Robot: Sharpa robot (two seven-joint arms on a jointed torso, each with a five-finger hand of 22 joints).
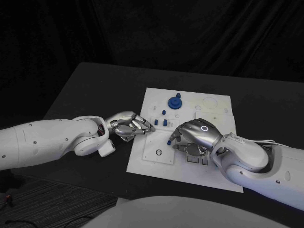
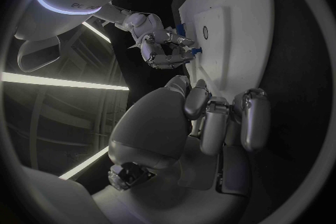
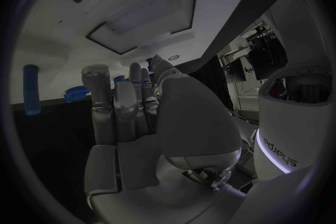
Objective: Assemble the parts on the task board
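1. Right hand (image 1: 196, 135) over task board (image 1: 159, 164) centre, fingers curled down; a small blue part (image 1: 170, 141) at its fingertips, grasp can't tell.
2. Left hand (image 1: 130, 126) at board's 9 o'clock edge, fingers clenched, nothing held.
3. Large blue part (image 1: 175, 101) stands at 12 o'clock.

white task board (image 1: 193, 161) carries small blue parts (image 1: 175, 102).

Both arms are chunky glossy white shells dotted with small dark screws. Each ends in a silver metallic robot hand, the left (image 1: 130, 126) and the right (image 1: 195, 134), with segmented fingers. The right one's got a little glowing ring on its back.
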